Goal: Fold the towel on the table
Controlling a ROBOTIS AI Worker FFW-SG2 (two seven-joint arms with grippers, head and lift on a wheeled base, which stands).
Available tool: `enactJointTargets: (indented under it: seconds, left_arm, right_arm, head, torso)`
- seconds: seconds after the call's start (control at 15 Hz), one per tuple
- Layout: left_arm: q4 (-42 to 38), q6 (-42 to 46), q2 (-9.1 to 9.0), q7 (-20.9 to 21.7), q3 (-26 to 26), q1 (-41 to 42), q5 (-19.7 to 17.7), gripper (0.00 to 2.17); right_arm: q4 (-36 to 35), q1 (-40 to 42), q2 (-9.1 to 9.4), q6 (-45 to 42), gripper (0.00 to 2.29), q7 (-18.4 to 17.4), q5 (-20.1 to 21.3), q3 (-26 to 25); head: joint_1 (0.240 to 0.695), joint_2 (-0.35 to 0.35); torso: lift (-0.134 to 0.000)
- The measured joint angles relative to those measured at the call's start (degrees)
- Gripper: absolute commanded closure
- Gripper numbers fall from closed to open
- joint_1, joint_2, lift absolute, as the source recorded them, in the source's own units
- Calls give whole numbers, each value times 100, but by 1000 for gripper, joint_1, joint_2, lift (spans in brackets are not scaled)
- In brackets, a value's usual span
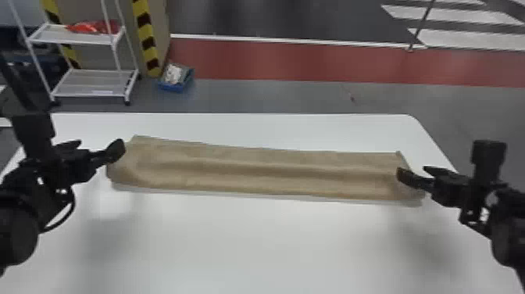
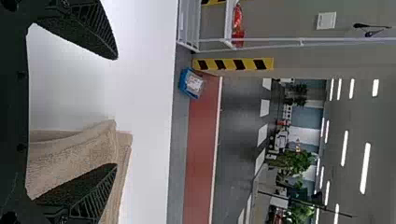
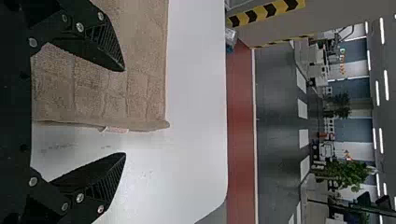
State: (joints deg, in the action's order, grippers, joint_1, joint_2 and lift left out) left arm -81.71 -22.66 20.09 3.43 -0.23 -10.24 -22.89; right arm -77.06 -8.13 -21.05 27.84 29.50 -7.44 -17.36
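Towel (image 1: 254,168) in a long left-right band on the counter's (image 1: 254,242) far part | left tool (image 2: 116,112) at left end, right tool (image 3: 124,112) at right, both spread apart | seemingly folded lengthwise; end-to-end folding probably left

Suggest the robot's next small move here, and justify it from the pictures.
Perhaps shut the left gripper and right gripper on the towel: each is open at one end of the long strip, its fingers straddling the edge.
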Motion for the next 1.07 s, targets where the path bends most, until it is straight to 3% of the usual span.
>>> enactJointTargets:
  seconds: [0.33, 0.67, 1.07]
  left_arm:
    - [719, 216, -62, 142, -324, -620, 18, 93]
    - [1248, 408, -180, 131, -641, -987, 346, 100]
    - [1300, 534, -149, 138, -641, -956, 398, 113]
  right_arm:
    - [744, -476, 64, -635, 286, -253, 53, 148]
    - [2072, -1302, 27, -1569, 286, -534, 342, 561]
    - [2542, -1636, 22, -1370, 387, -519, 590, 823]
  head:
    - [695, -109]
    - [695, -121]
    - [695, -109]
  torso:
    - [-128]
    - [-128]
    - [-128]
